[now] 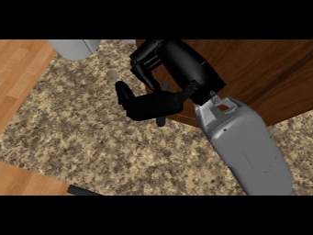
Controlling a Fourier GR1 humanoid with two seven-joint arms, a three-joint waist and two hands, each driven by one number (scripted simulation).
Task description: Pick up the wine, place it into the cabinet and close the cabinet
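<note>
The right hand (160, 94), black, fingers curled with nothing visibly held, hangs at the dark brown wooden cabinet (274, 78) edge above the speckled granite countertop (104, 142).

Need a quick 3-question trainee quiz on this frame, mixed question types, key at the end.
1. True or false: the grey forearm comes in from the view's left edge.
2. The counter has a top of: A) speckled stone, B) bare steel, C) white tile.
3. Which robot hand is up at the edge of the brown wooden cabinet, left or right?

Key: 1 false, it enters from the lower edge at the right; 2 A; 3 right.
</note>
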